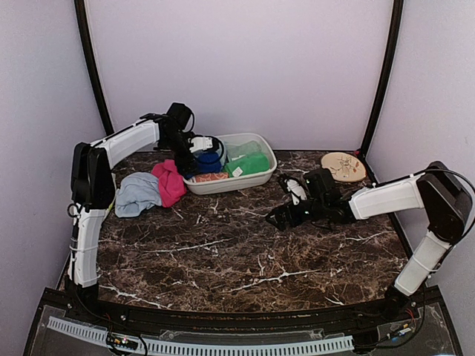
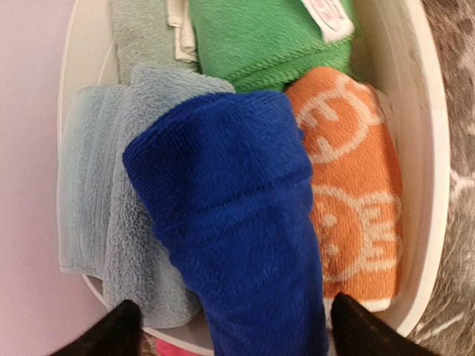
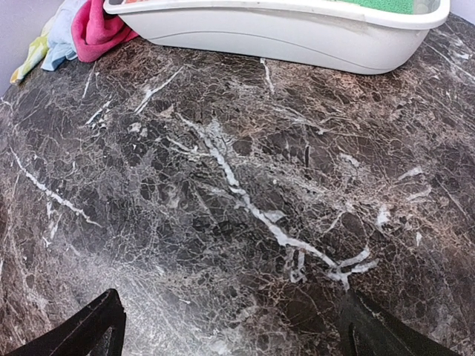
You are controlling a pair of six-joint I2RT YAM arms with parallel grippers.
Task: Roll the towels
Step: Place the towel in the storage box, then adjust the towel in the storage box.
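A rolled royal blue towel (image 2: 230,222) lies in the white tub (image 2: 423,148), on top of a pale grey-blue towel and an orange patterned towel (image 2: 349,170), beside a green towel. My left gripper (image 2: 237,337) is open over the tub's left end (image 1: 200,156), one finger on each side of the blue towel (image 1: 208,162). A pink towel (image 1: 169,182) and a small pale blue towel (image 1: 137,194) lie crumpled on the table left of the tub. My right gripper (image 1: 278,217) is open and empty just above bare marble (image 3: 230,334).
The tub (image 1: 252,178) stands at the back centre of the marble table. A round tan patterned plate (image 1: 344,166) lies at the back right. The pink towel (image 3: 93,30) and the tub wall (image 3: 297,37) show at the top of the right wrist view.
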